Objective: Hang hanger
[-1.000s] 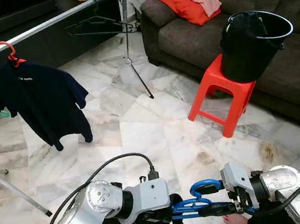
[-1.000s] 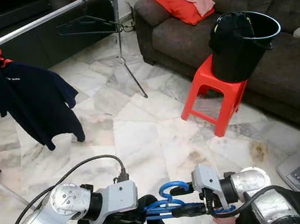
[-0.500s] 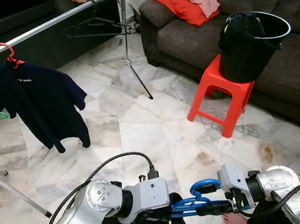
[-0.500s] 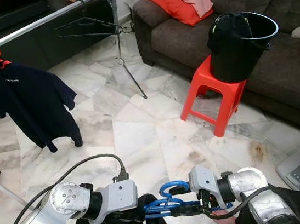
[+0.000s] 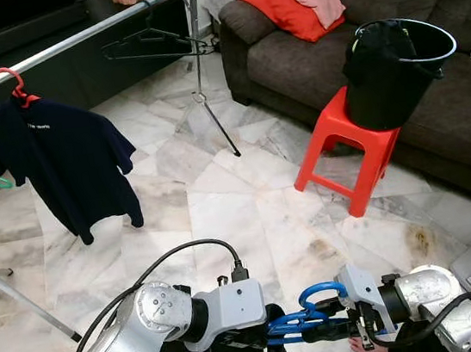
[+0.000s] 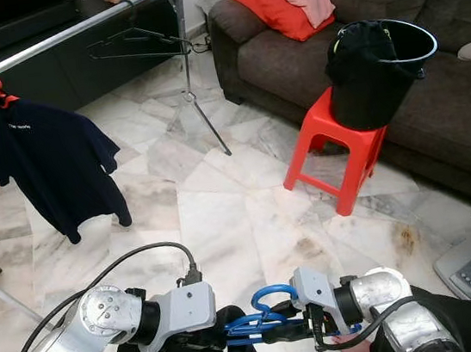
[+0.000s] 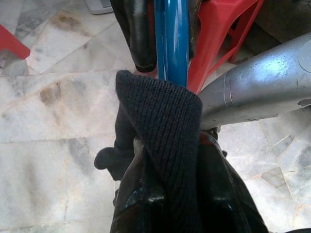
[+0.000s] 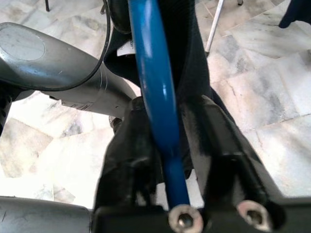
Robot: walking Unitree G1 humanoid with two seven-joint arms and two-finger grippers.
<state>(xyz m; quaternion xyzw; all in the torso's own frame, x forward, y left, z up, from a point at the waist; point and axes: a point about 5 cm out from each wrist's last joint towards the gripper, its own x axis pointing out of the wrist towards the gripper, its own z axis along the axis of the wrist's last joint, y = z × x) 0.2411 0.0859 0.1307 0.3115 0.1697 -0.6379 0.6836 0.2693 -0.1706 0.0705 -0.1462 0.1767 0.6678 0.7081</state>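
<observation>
Low and near you, the right end effector (image 5: 347,330) pinches the blue hanger (image 5: 302,316) while the left end effector (image 7: 170,194) clamps the dark garment (image 7: 163,126) on it; the far rail (image 5: 70,41) awaits, hanging not yet begun.

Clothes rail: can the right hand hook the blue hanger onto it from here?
Probably not yet. The right hand grips the blue hanger well above the floor; the clothes rail runs high across open marble floor.
</observation>
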